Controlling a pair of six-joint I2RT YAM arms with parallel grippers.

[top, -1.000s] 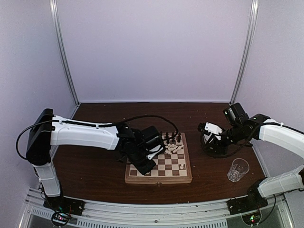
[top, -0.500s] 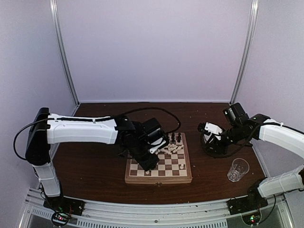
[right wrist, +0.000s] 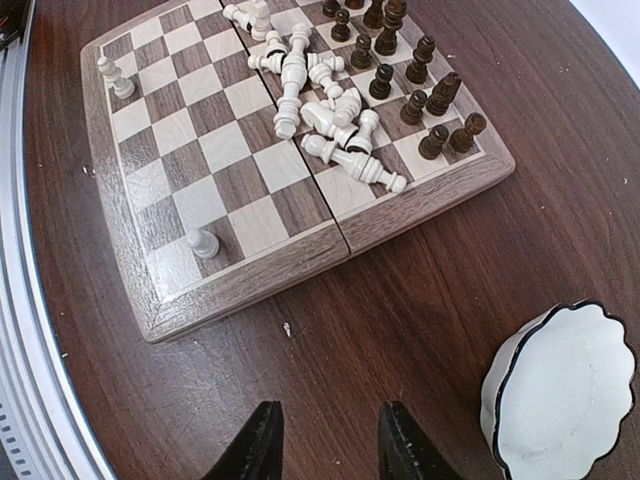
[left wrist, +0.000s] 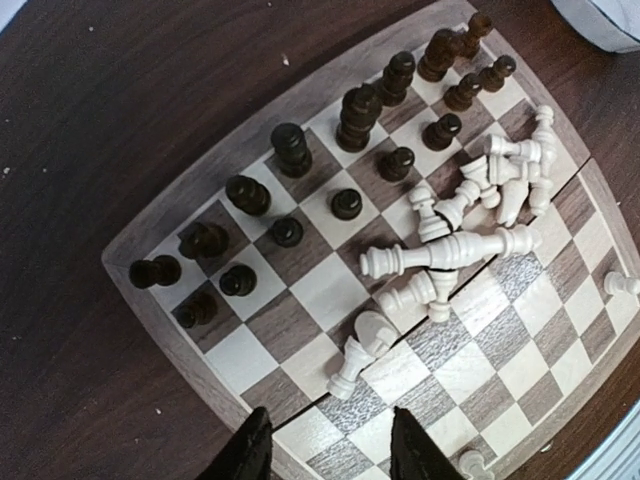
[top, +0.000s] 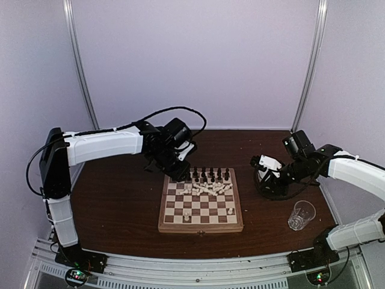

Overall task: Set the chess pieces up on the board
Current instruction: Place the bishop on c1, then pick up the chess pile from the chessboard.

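Note:
The board (top: 201, 227) lies mid-table. Dark chess pieces (top: 210, 176) stand in two rows along its far edge. Several white pieces (top: 210, 188) lie tipped in a heap just in front of them. Two white pawns (right wrist: 203, 242) stand alone on near squares. My left gripper (top: 173, 168) hovers above the board's far-left corner. In the left wrist view it (left wrist: 330, 455) is open and empty over the board (left wrist: 325, 290), short of the heap (left wrist: 450, 250). My right gripper (right wrist: 325, 450) is open and empty over bare table, right of the board (right wrist: 165, 130).
A white scalloped bowl (right wrist: 560, 390) sits on the table beside my right gripper. A clear glass (top: 301, 215) stands at the front right. Purple walls close in the back and sides.
My left arm has lifted off the board's left-middle and drawn back toward the far-left corner, uncovering the left squares. The right arm has not moved.

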